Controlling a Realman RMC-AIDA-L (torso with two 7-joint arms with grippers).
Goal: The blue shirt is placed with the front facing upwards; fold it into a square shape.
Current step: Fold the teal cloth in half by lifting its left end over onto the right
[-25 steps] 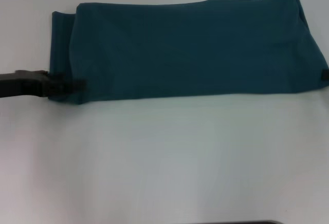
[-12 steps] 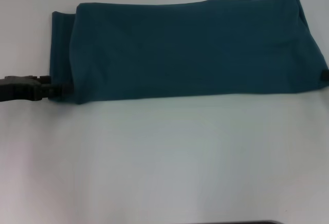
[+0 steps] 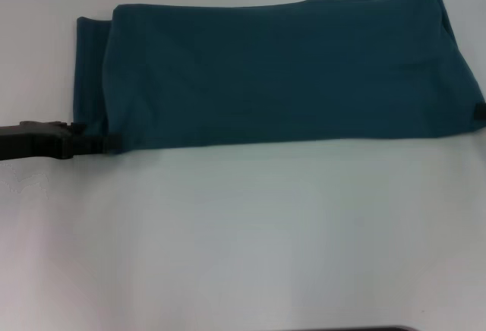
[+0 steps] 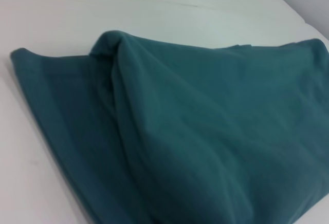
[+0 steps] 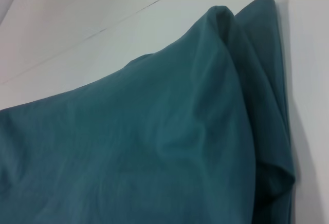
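The blue shirt point(image 3: 281, 73) lies folded into a long band across the far half of the white table point(image 3: 250, 232), plain side up, with no lettering showing. At its left end a lower layer point(image 3: 89, 73) sticks out past the top one. My left gripper point(image 3: 106, 143) reaches in low from the left and its tip meets the shirt's near left corner. A dark bit of my right gripper point(image 3: 479, 111) shows at the shirt's right end, at the picture's edge. The left wrist view shows the shirt point(image 4: 205, 142) close up, and the right wrist view shows the shirt point(image 5: 154, 142) rumpled into soft ridges.
Bare white table runs from the shirt's near edge to the front. A dark strip point(image 3: 364, 329) shows at the front edge.
The left gripper drew back left a little, still over the shirt's end, then came right again and a little nearer, to the near left corner. The shirt has barely shifted.
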